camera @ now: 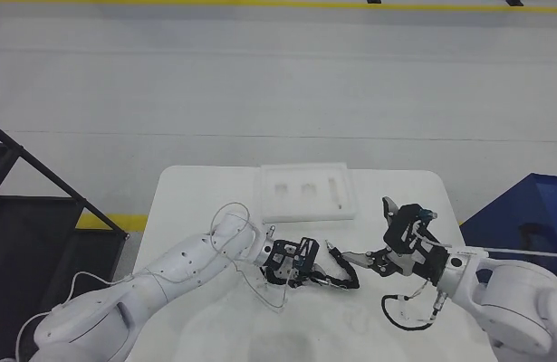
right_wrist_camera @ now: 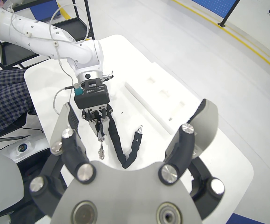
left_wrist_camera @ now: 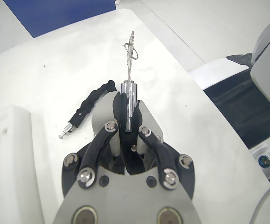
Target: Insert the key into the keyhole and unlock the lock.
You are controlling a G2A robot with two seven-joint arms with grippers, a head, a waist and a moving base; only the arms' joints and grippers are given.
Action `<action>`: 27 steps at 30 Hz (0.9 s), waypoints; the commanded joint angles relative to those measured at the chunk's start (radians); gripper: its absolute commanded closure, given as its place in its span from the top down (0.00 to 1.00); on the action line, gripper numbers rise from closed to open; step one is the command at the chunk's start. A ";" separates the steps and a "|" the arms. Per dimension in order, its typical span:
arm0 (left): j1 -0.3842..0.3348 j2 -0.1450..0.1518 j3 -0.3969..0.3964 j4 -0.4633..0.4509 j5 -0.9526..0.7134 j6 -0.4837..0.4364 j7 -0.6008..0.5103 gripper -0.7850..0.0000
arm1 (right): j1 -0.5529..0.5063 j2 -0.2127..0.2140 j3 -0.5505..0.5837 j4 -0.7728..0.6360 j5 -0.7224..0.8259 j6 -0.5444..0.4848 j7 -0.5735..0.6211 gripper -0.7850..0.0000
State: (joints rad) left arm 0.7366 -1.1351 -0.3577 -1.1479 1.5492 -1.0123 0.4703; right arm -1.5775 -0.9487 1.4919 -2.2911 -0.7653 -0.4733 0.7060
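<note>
**Key (left_wrist_camera: pixel 130 47) points well below the waiting right gripper (right_wrist_camera: pixel 136 107)**

We've got the left gripper (left_wrist_camera: pixel 128 104) clamped on the chrome lock cylinder (left_wrist_camera: pixel 128 92). The key is plugged into the cylinder's far end, its shaft running straight out from those jaws. Facing it is the right gripper, fingers spread wide with nothing between them, well above the key's bow. We judge it the arm placed to make the turn. The black sleeved chain (right_wrist_camera: pixel 117 141) trails over the table (right_wrist_camera: pixel 219 145), its pin end lying loose. Is the key fully home? We can't quite tell.
</note>
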 commanded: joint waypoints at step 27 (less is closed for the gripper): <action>-0.186 0.094 -0.116 0.142 0.072 0.000 0.338 1.00 | 0.399 -0.004 -0.205 0.457 0.244 -0.362 0.074 1.00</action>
State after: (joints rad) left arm 0.5696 -1.0557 -0.4683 -1.0162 1.6366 -1.0124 0.8060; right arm -1.2166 -0.9526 1.3041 -1.8648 -0.5524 -0.8100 0.7606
